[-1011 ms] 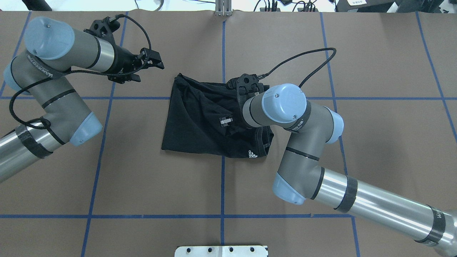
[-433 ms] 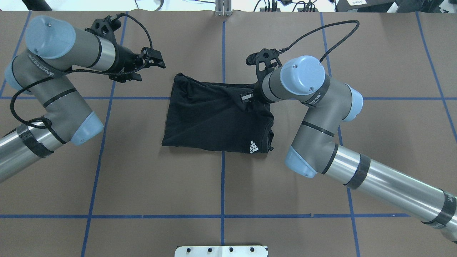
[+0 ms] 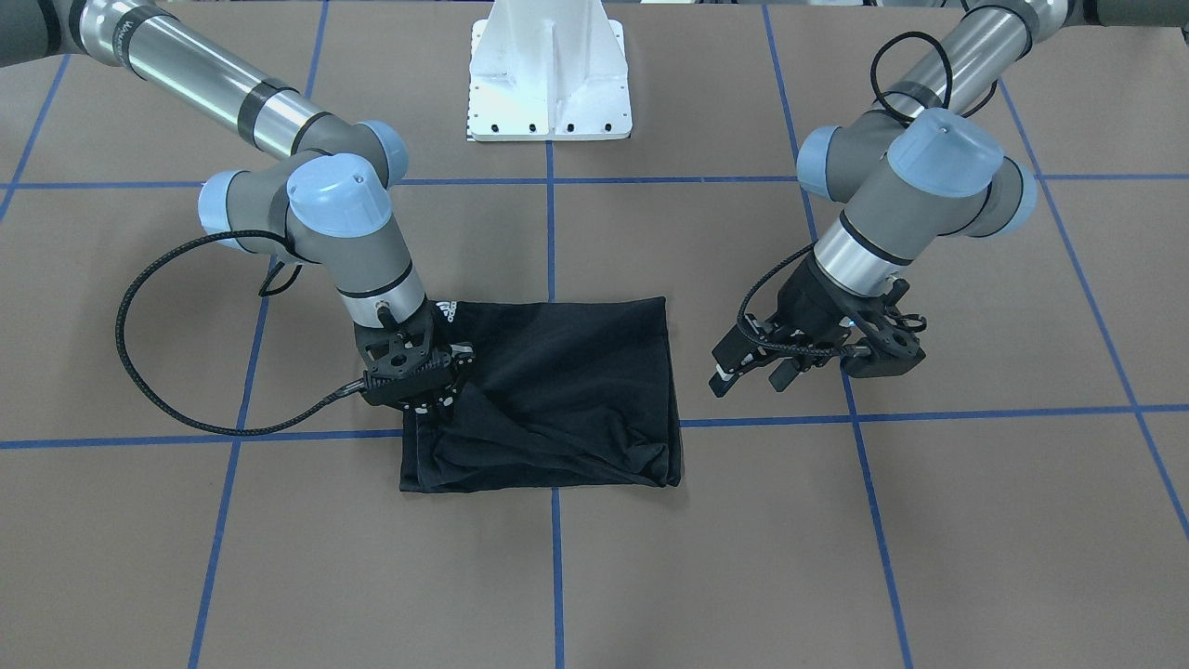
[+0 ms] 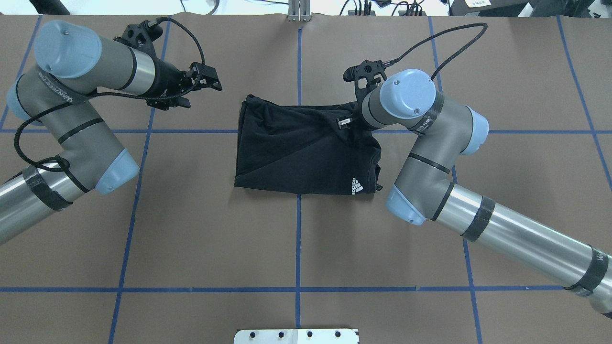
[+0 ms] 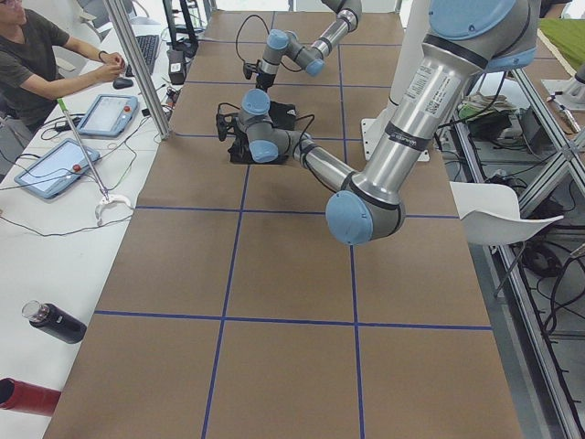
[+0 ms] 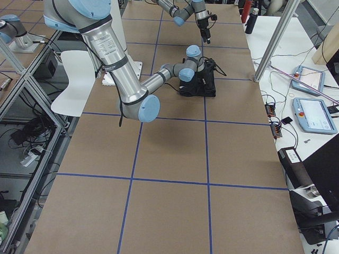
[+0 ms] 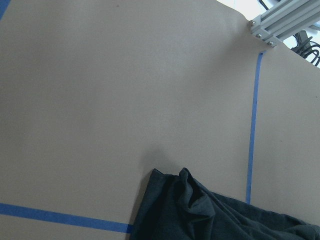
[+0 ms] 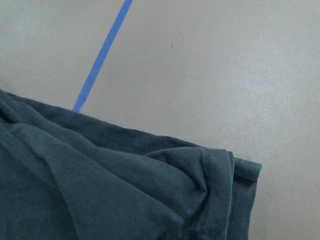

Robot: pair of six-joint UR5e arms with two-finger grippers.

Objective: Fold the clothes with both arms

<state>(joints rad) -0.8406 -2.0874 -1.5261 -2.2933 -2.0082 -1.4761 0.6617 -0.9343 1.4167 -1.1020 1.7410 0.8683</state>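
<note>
The black T-shirt (image 4: 296,153) sits around mid-table on the brown table (image 4: 191,239), folded down to a rough rectangle that straddles the centre blue tape line (image 4: 298,239).

Honestly a lot of this is hard to see. The right gripper (image 4: 342,123) is at the shirt's far right corner. From overhead its own wrist covers nearly all of it, and only a small silver tip pokes out. In the front-facing view its fingertips are sunk into the cloth, so the pads are hidden. The jaws look pinched together on a bit of fabric, with creases running off from that spot.

Neither wrist camera shows any fingers. The right one just gets a rumpled hemmed corner lying on the paper, with the rest cut off by the picture's edge. The left one catches only a bunched corner at the bottom of its picture. In both side views the shirt is a small dark patch mostly behind the arms, no use for detail.

As for looks, only plain black cloth shows, plus a small white logo (image 4: 355,185) at the near right corner. One long diagonal crease runs from the pinched corner toward the far left corner. The far edge is wrinkly and the near edge fairly straight.

The left gripper (image 4: 217,80) hangs off past the shirt's far left corner, not touching it, with its jaws spread apart and nothing between them.
</note>
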